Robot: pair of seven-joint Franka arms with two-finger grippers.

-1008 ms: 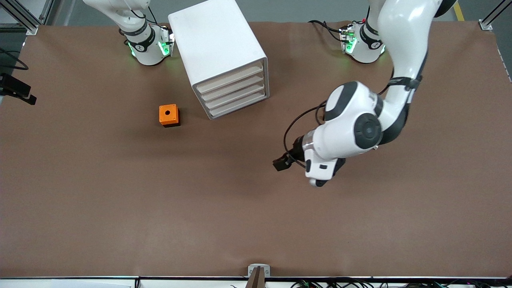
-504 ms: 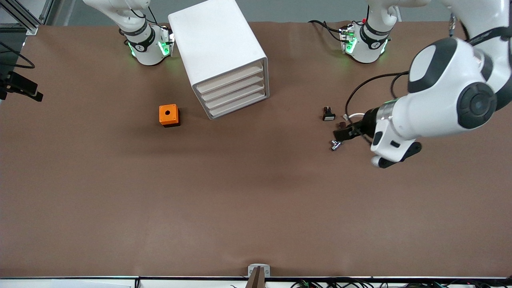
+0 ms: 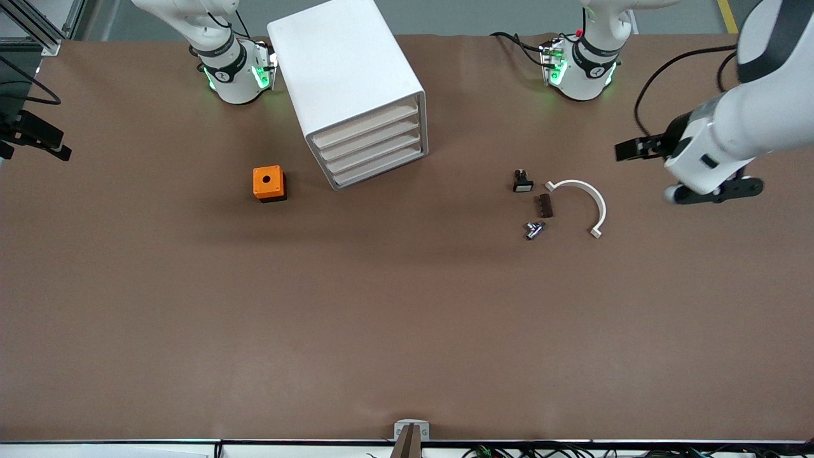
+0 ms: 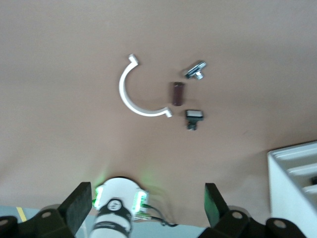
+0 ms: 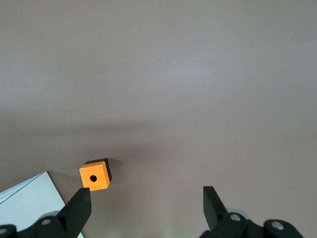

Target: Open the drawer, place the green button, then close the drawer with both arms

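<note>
The white cabinet (image 3: 346, 76) stands between the two arm bases, and its corner shows in the left wrist view (image 4: 297, 171). All of its drawers (image 3: 370, 145) are shut. No button with a green cap shows in any view. My left gripper (image 3: 626, 151) hangs open and empty over the table toward the left arm's end, beside a group of small parts. In the left wrist view its fingers (image 4: 79, 208) stand wide apart. My right gripper (image 5: 143, 208) is open and empty, high over the table, with the orange box in its view.
An orange box with a hole (image 3: 269, 183) (image 5: 95, 176) sits next to the cabinet. Toward the left arm's end lie a black-and-white part (image 3: 523, 182) (image 4: 194, 117), a brown block (image 3: 545, 205), a metal bolt (image 3: 534, 229) and a white half ring (image 3: 582, 200) (image 4: 136, 94).
My left arm has swung from the middle of the table out toward its own end, uncovering the small parts. Both grippers stayed open.
</note>
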